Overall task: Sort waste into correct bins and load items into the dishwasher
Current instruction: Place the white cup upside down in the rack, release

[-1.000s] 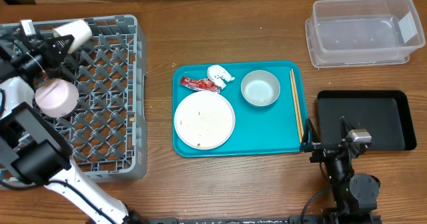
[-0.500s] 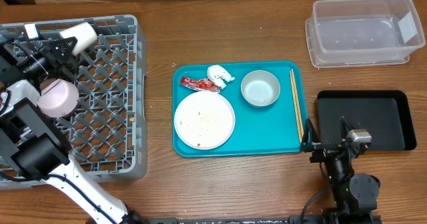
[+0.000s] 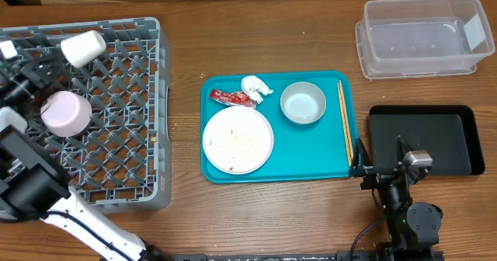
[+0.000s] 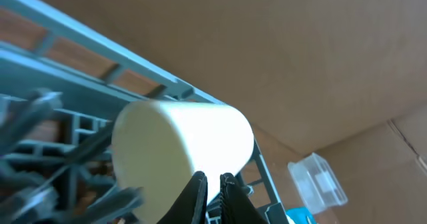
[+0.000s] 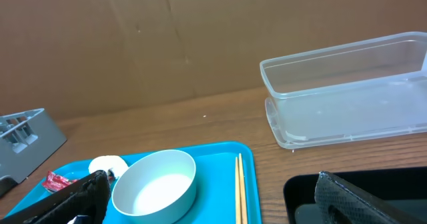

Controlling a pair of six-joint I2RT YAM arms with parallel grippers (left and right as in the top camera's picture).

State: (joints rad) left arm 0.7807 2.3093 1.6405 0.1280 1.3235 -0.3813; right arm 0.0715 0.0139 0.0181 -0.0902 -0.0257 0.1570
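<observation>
The white cup (image 3: 83,48) lies on its side at the back of the grey dish rack (image 3: 132,148), and it fills the left wrist view (image 4: 180,147). My left gripper (image 3: 37,76) is shut and empty, just left of the cup (image 4: 212,179). A small pink bowl (image 3: 64,112) sits in the rack. The white plate (image 3: 238,140) with rice bits, the grey-blue bowl (image 3: 303,103), chopsticks (image 3: 344,121), red wrapper (image 3: 231,98) and tissue (image 3: 255,86) lie on the teal tray. My right gripper (image 3: 379,158) is open and empty by the tray's right front corner (image 5: 213,211).
The teal tray (image 3: 311,148) is at the table's middle. The clear tub (image 3: 423,36) stands at the far right, and the black tray (image 3: 435,140) is in front of it. A cardboard wall backs the table. The bowl (image 5: 155,184) and chopsticks (image 5: 239,191) show in the right wrist view.
My left gripper has let go of the cup and drawn back to the left. The cup now lies in the rack. The right arm has not moved.
</observation>
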